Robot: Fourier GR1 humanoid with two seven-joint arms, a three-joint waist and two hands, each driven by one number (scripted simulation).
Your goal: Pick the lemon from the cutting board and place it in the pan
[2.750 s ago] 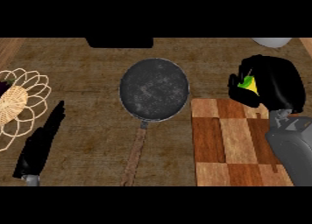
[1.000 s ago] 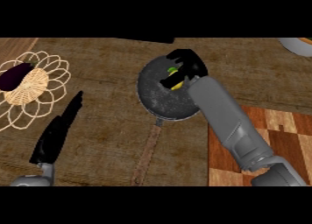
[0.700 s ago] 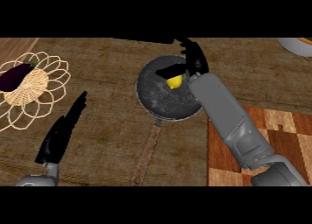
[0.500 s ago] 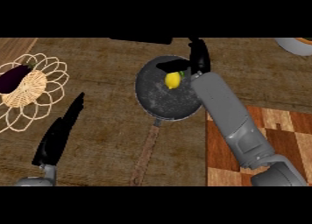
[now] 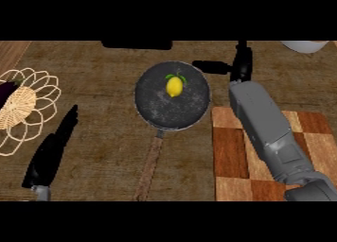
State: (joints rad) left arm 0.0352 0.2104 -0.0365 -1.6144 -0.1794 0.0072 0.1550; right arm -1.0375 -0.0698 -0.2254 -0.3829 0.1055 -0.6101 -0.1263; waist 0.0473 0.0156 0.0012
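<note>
Yellow lemon (image 5: pixel 174 86) with a green leaf lies free inside the dark pan (image 5: pixel 161 113), toward its far half, touching neither hand. The pan rests on the brown tabletop (image 5: pixel 101 71), its wooden handle pointing toward the viewer. Right hand (image 5: pixel 239 66) is beyond the pan's far right rim, just beside it, its fingers (image 5: pixel 243 49) straight and released, the thumb reaching left toward the rim; it holds nothing. The checkered cutting board (image 5: pixel 241 156) at lower right carries no fruit and is partly covered by the grey forearm. Left hand (image 5: pixel 51 151) rests at lower left, fingers straight, between the pan handle and a woven basket (image 5: pixel 17 113) holding a dark purple item. Judged from this layout, placement is complete; the remaining move is withdrawal of the right arm, which calls for clearing the pan rim without nudging it.
</note>
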